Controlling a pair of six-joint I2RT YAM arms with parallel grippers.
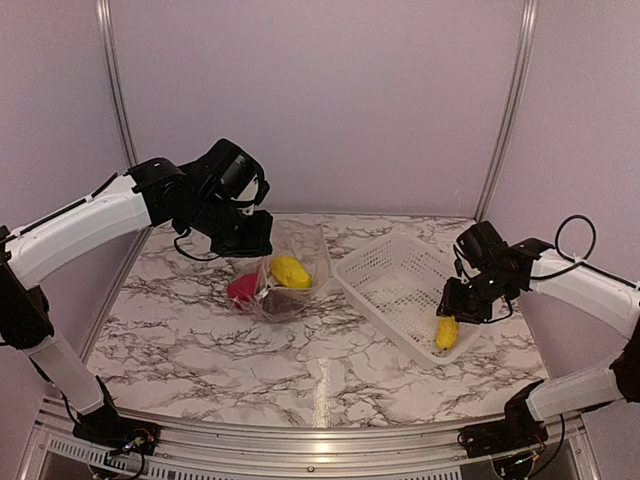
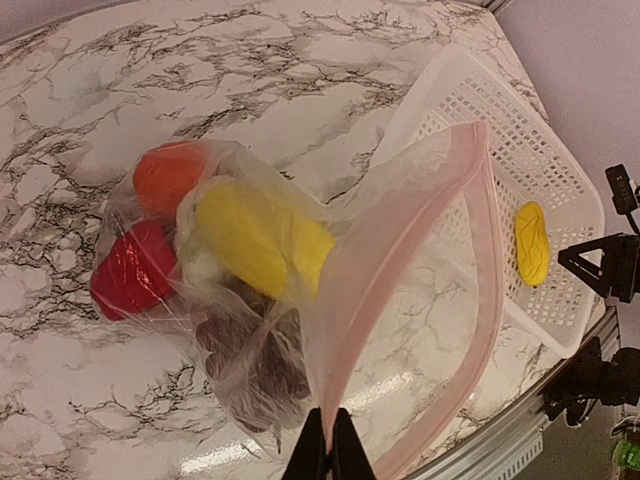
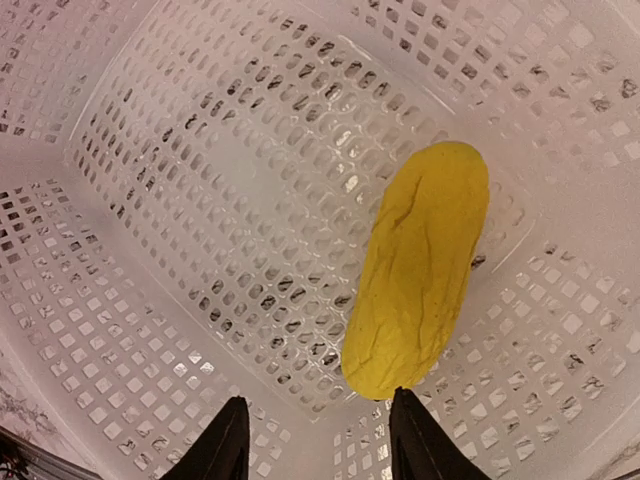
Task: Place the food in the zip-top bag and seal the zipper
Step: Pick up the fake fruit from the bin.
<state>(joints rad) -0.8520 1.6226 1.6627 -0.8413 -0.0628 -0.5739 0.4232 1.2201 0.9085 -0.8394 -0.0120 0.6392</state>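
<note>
Now the yellow piece [image 3: 420,270] is seen just ahead of the part-open, empty right tool [image 3: 315,405], lying lengthwise away.

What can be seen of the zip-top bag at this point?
The zip-top bag is clear, thin, crinkled plastic with a pale pink strip around its mouth. The mouth gapes open, unsealed, and is held up by the left hand, closed on the strip. The bag's full end rests on the marble table. Through the plastic show a yellow piece, an orange one, a red one and a dark purple bunch.
</note>
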